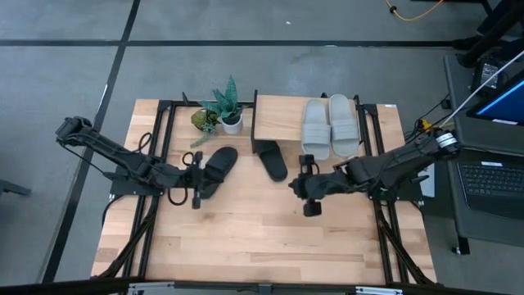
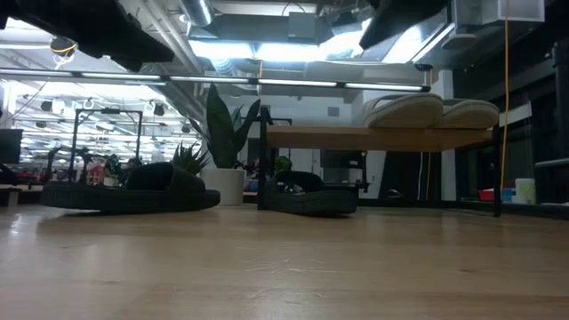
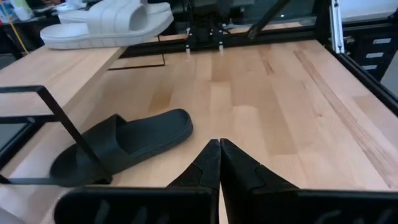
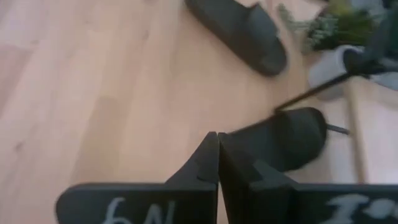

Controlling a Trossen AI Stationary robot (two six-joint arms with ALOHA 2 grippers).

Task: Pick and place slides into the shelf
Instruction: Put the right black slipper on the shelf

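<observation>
Slides come in two pairs here: two light grey ones (image 1: 330, 125) with wide straps lie side by side on top of the shelf (image 1: 278, 119), whose light wood board sits on a thin black frame, and two black ones rest on the table (image 1: 246, 238). One black slide (image 1: 272, 158) lies half under the shelf's front edge, its heel end poking out onto the tabletop; the other black slide (image 1: 215, 170) lies clear of the shelf on its plant side, just in front of the small potted plants (image 1: 221, 111). The left gripper (image 1: 195, 184) sits just beside this second black slide, on the side away from the shelf, fingers pressed together and grasping nothing. The right gripper (image 1: 309, 195) waits in front of the shelf, near the half-tucked slide but apart from it, fingers likewise clenched on nothing.
</observation>
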